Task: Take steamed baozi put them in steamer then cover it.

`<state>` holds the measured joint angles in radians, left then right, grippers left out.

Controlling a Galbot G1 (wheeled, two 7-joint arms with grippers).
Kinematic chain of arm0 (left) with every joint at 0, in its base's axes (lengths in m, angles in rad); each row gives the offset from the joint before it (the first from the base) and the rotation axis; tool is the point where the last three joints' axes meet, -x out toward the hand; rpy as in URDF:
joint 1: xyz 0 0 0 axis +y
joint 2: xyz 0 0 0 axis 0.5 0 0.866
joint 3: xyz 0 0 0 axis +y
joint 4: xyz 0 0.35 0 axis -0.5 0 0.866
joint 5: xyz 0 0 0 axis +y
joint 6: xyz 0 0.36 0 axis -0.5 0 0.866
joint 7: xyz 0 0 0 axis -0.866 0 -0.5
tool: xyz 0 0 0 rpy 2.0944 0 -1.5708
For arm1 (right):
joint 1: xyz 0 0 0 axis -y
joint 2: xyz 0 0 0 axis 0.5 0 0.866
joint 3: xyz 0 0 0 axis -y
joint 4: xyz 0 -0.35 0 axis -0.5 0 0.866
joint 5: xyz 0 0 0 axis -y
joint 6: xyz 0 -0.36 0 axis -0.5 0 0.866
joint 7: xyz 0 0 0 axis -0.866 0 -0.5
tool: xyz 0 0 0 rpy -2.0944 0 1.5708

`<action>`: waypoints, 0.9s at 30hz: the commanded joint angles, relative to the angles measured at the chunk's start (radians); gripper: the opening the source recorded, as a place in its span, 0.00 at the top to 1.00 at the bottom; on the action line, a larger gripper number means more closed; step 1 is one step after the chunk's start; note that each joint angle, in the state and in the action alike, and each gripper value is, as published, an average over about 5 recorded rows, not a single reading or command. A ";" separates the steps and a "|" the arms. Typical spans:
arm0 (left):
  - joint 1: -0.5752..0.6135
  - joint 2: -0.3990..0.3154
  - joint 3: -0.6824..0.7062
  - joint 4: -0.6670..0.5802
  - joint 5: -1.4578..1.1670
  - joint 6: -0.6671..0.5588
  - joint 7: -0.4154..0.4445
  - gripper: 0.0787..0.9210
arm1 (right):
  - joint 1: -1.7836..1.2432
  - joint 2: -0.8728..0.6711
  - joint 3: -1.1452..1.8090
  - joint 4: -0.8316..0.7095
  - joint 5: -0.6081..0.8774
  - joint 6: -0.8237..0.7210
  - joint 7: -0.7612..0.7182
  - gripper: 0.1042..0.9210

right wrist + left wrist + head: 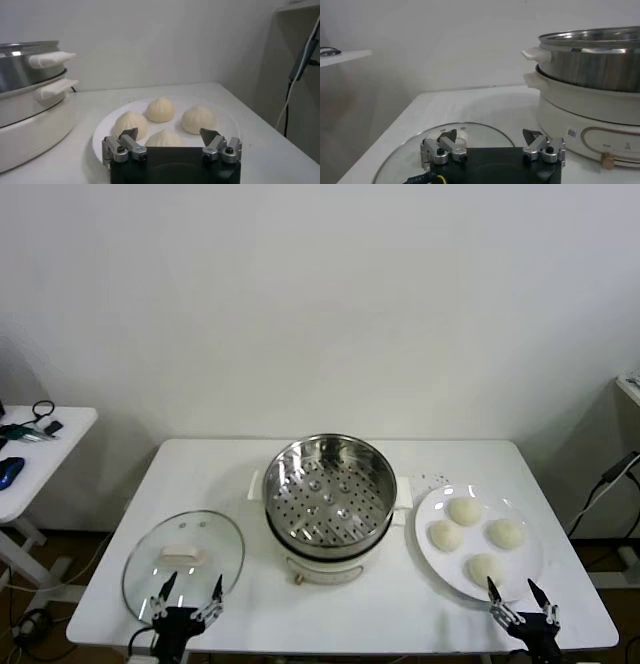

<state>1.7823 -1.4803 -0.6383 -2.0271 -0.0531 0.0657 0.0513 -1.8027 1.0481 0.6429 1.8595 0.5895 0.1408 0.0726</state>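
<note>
Glass cover [184, 562] is lying flat at the table's left, my left gripper [187, 595] hovering spread over its near rim; I'm judging it heavy, slick, best grabbed by the handle. Steel steamer [328, 492] is sitting empty, centre. Right, four soft baozi [506, 535] are waiting on their plate [528, 574], right gripper [520, 600] spread beside them, needing gentle side pinches.

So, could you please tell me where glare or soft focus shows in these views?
Head view: bright reflections on the steamer wall, faint sheen on the cover. Left wrist view: the left pincer looks slightly soft. Right wrist view: the baozi lie evenly lit beyond the right pincer.
</note>
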 commanded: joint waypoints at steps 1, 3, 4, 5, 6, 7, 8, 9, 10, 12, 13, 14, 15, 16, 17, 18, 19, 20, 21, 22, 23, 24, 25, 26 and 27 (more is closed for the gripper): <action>-0.002 -0.002 0.001 -0.001 0.002 0.000 0.000 0.12 | 0.041 -0.005 0.029 0.037 -0.004 -0.147 0.020 0.12; -0.004 -0.002 0.002 -0.002 0.002 -0.001 0.000 0.12 | 0.088 -0.023 0.051 0.055 -0.005 -0.225 0.021 0.12; -0.006 -0.002 0.003 -0.002 0.002 -0.001 0.000 0.12 | 0.127 -0.038 0.066 0.060 -0.009 -0.270 0.020 0.12; -0.007 -0.002 0.004 -0.001 0.002 -0.002 0.000 0.12 | 0.180 -0.059 0.076 0.055 -0.016 -0.306 0.012 0.12; -0.008 -0.002 0.006 -0.001 0.002 -0.004 0.000 0.12 | 0.244 -0.083 0.083 0.041 -0.031 -0.335 -0.003 0.12; -0.009 -0.001 0.008 0.000 0.002 -0.005 0.000 0.12 | 0.321 -0.116 0.080 0.014 -0.053 -0.360 -0.030 0.12; -0.010 -0.001 0.009 0.000 0.001 -0.007 -0.001 0.12 | 0.400 -0.153 0.069 -0.020 -0.075 -0.373 -0.060 0.12; -0.011 -0.001 0.011 0.000 0.001 -0.009 -0.001 0.12 | 0.477 -0.194 0.051 -0.061 -0.097 -0.385 -0.102 0.12; -0.012 -0.001 0.013 -0.001 0.001 -0.011 -0.001 0.12 | 0.555 -0.243 0.022 -0.106 -0.127 -0.400 -0.153 0.12; -0.012 -0.001 0.015 -0.003 0.000 -0.014 -0.001 0.12 | 0.684 -0.346 -0.050 -0.190 -0.193 -0.428 -0.263 0.12; -0.012 0.000 0.015 -0.005 0.000 -0.017 -0.001 0.12 | 0.745 -0.403 -0.105 -0.234 -0.242 -0.436 -0.328 0.12; -0.012 0.000 0.015 -0.006 0.000 -0.020 -0.001 0.12 | 0.815 -0.464 -0.169 -0.274 -0.299 -0.437 -0.404 0.12; -0.011 0.001 0.015 -0.008 0.000 -0.022 -0.001 0.12 | 0.879 -0.520 -0.235 -0.314 -0.352 -0.427 -0.490 0.12; -0.010 0.002 0.014 -0.010 0.000 -0.026 -0.001 0.12 | 0.959 -0.578 -0.324 -0.359 -0.411 -0.405 -0.587 0.12; -0.007 0.002 0.013 -0.012 -0.001 -0.028 -0.001 0.12 | 1.031 -0.630 -0.417 -0.402 -0.456 -0.371 -0.683 0.12; -0.005 0.003 0.012 -0.015 -0.001 -0.031 0.000 0.12 | 1.113 -0.675 -0.509 -0.442 -0.493 -0.328 -0.778 0.12; -0.002 0.003 0.010 -0.017 -0.002 -0.033 0.000 0.12 | 1.205 -0.709 -0.616 -0.484 -0.529 -0.275 -0.867 0.12; 0.000 0.003 0.009 -0.017 -0.002 -0.035 0.000 0.12 | 1.292 -0.734 -0.718 -0.518 -0.558 -0.219 -0.934 0.12; 0.001 0.003 0.008 -0.017 -0.002 -0.037 0.000 0.12 | 1.391 -0.749 -0.822 -0.549 -0.584 -0.164 -0.999 0.12; 0.001 0.003 0.008 -0.016 -0.002 -0.039 0.000 0.12 | 1.496 -0.757 -0.942 -0.578 -0.607 -0.112 -1.056 0.12; 0.002 0.002 0.007 -0.015 -0.001 -0.041 0.000 0.12 | 1.604 -0.757 -1.058 -0.605 -0.626 -0.071 -1.106 0.12; 0.001 0.001 0.007 -0.014 -0.001 -0.042 0.000 0.12 | 1.699 -0.750 -1.175 -0.627 -0.635 -0.042 -1.145 0.12; 0.001 0.000 0.006 -0.014 0.000 -0.044 0.000 0.12 | 1.806 -0.738 -1.297 -0.650 -0.642 -0.020 -1.186 0.12; 0.002 0.000 0.006 -0.014 0.000 -0.044 0.000 0.12 | 1.894 -0.722 -1.405 -0.667 -0.643 -0.011 -1.212 0.12; 0.002 -0.001 0.006 -0.015 0.000 -0.045 0.001 0.12 | 1.982 -0.703 -1.502 -0.685 -0.641 -0.009 -1.235 0.12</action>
<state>1.7818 -1.4789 -0.6311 -2.0420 -0.0539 0.0282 0.0508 -0.6123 0.4944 -0.0629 1.4132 0.1356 -0.0234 -0.7161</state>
